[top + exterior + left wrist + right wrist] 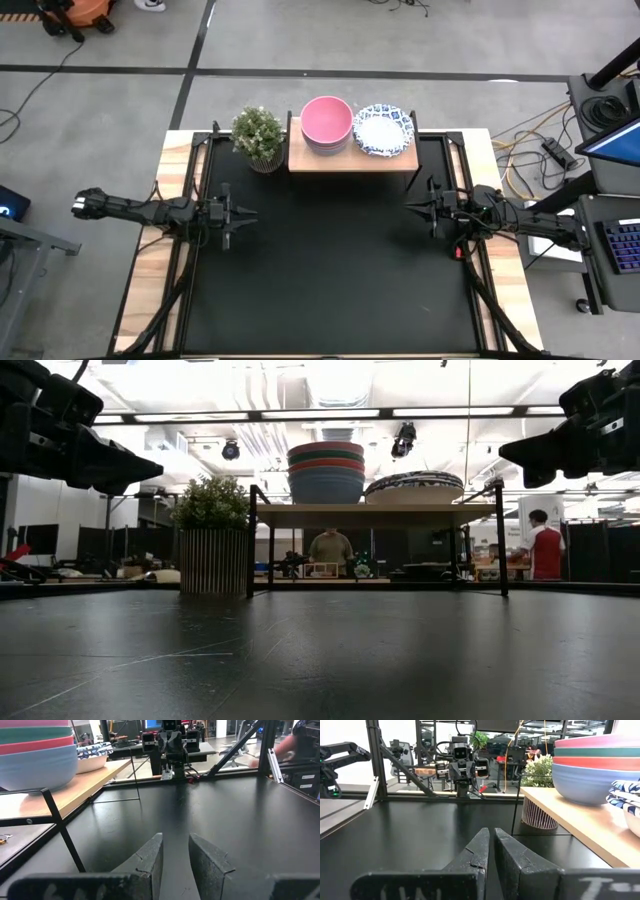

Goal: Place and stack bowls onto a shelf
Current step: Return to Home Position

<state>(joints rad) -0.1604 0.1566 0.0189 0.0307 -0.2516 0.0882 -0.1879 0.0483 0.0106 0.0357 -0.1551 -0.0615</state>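
The light-wood shelf (pixel 350 158) stands at the table's far edge on thin dark legs (pixel 250 540). On its left half sits a stack of solid bowls (pixel 326 122), blue at the bottom, then red, green and pink (pixel 326 472). Beside it on the right sits a stack of white bowls with blue-patterned rims (pixel 384 130), which also shows in the low view (pixel 414 488). My left gripper (pixel 250 217) hovers over the table's left side, slightly open and empty (pixel 176 855). My right gripper (pixel 410 208) hovers over the right side, shut and empty (pixel 492 850).
A small potted green plant (pixel 258 135) stands on the table just left of the shelf. The black tabletop (pixel 330 280) lies between and in front of the arms. People show in the room behind the table (pixel 332 548).
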